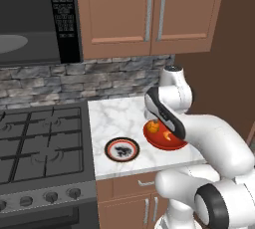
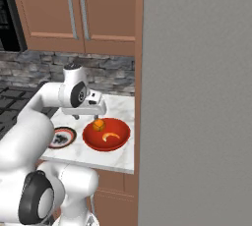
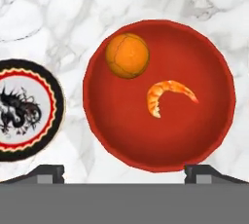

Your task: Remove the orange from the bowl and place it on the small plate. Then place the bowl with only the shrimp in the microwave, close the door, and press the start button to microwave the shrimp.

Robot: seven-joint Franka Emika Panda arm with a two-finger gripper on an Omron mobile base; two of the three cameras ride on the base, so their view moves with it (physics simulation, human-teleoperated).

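Note:
The red bowl (image 3: 204, 135) sits on the marble counter with the round orange (image 3: 127, 55) and the curved shrimp (image 3: 168, 94) lying apart inside it. The small plate (image 3: 19, 108) lies bare just left of the bowl. My gripper (image 3: 124, 174) hovers above the bowl's near rim, open, with nothing between its fingers. From the right base view, the gripper (image 2: 87, 117) hangs just over the orange (image 2: 99, 125) and bowl (image 2: 93, 144). The microwave (image 1: 35, 19) stands closed at upper left with its turntable showing faintly through its dark glass door.
A gas stove (image 1: 40, 143) borders the counter on the left. Brown wall cabinets (image 1: 149, 9) hang above the counter. A tall grey panel (image 2: 197, 97) walls off the right side. My own arm hides part of the bowl (image 1: 159, 143) in the left base view.

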